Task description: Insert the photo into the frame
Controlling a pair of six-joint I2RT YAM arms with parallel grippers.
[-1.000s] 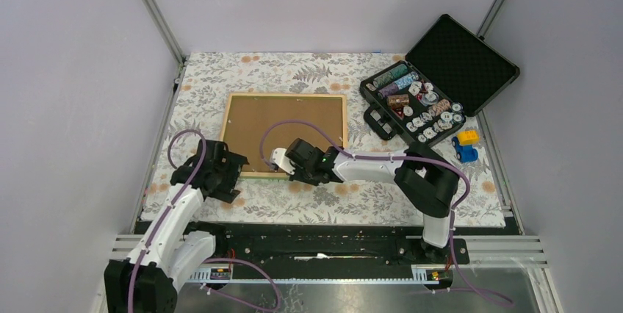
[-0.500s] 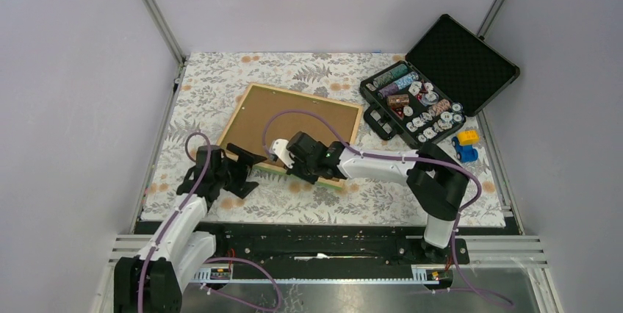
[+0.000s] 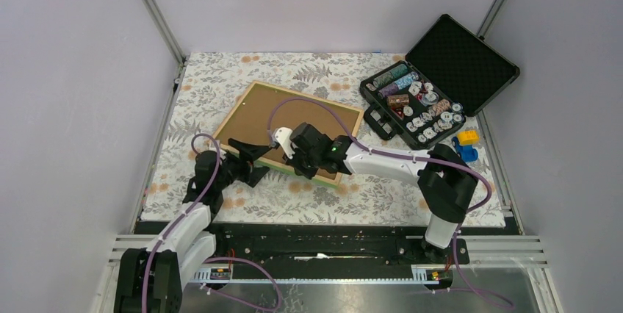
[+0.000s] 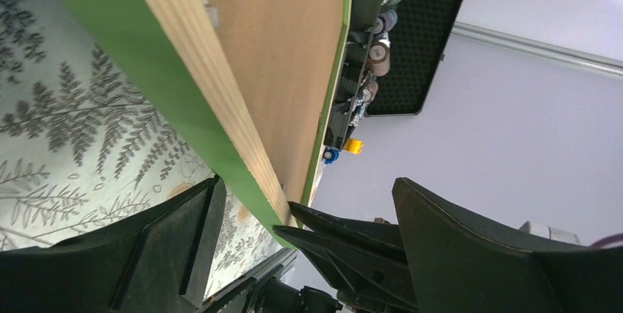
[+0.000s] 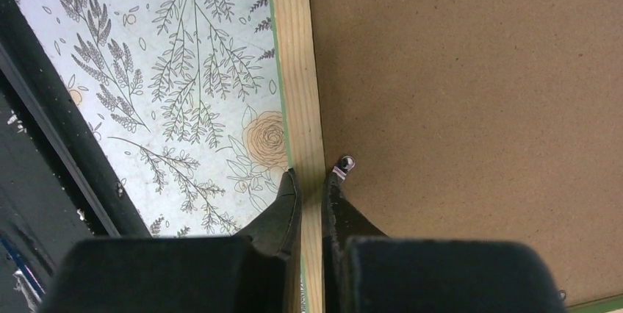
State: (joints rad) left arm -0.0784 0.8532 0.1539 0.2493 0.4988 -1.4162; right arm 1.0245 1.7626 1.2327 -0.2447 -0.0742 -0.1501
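The frame [image 3: 236, 111] lies back up and skewed on the floral cloth, its brown fibreboard backing [image 3: 312, 122] on top. Its near edge is raised. My right gripper [image 3: 288, 160] is shut on the near wood rail [image 5: 297, 70], one finger outside and one on the backing [image 5: 470, 107]. My left gripper [image 3: 253, 160] is open at the frame's near-left corner. In the left wrist view its wide-open fingers [image 4: 184, 239] flank the near rail, with the green face and wood side [image 4: 220, 92] above. The photo is not in view.
An open black case of chips [image 3: 419, 103] stands at the back right, with a small blue and yellow toy [image 3: 465, 145] beside it. Purple cables arc over the frame. Grey walls close in on both sides.
The frame has turned from square to skewed and its near edge has come up in my right gripper. My left gripper has moved right to the frame's near-left corner.
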